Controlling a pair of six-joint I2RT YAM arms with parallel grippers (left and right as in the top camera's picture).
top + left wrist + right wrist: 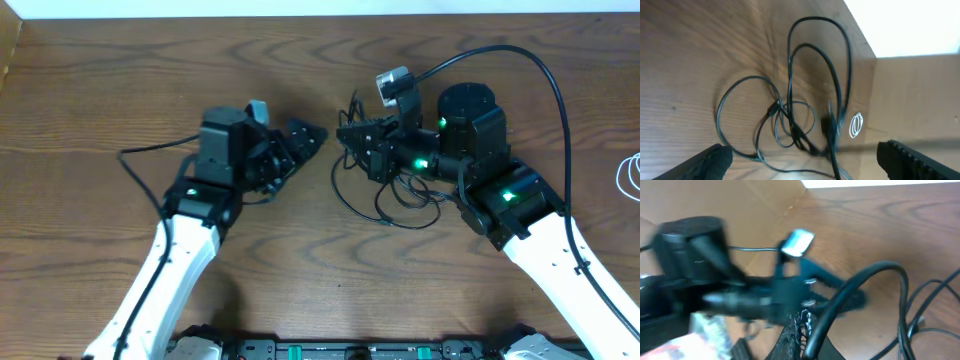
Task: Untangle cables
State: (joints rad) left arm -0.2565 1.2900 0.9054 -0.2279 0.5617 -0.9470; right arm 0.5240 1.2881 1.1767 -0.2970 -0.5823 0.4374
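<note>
Black cables (789, 75) look thin, floppy, light, so grab a free loop; left gripper (305, 140) open, right gripper (352, 135) closed.

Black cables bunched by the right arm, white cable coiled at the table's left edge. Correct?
No. The overhead view shows the white cable coiled at the right edge of the table, not the left. The black cables are bunched by the right arm, as you said.

We see thin black cables (789, 80) tangled in overlapping loops mid-desk (300, 60). A white cable (856, 125) lies coiled, well apart, near the right edge.
</note>
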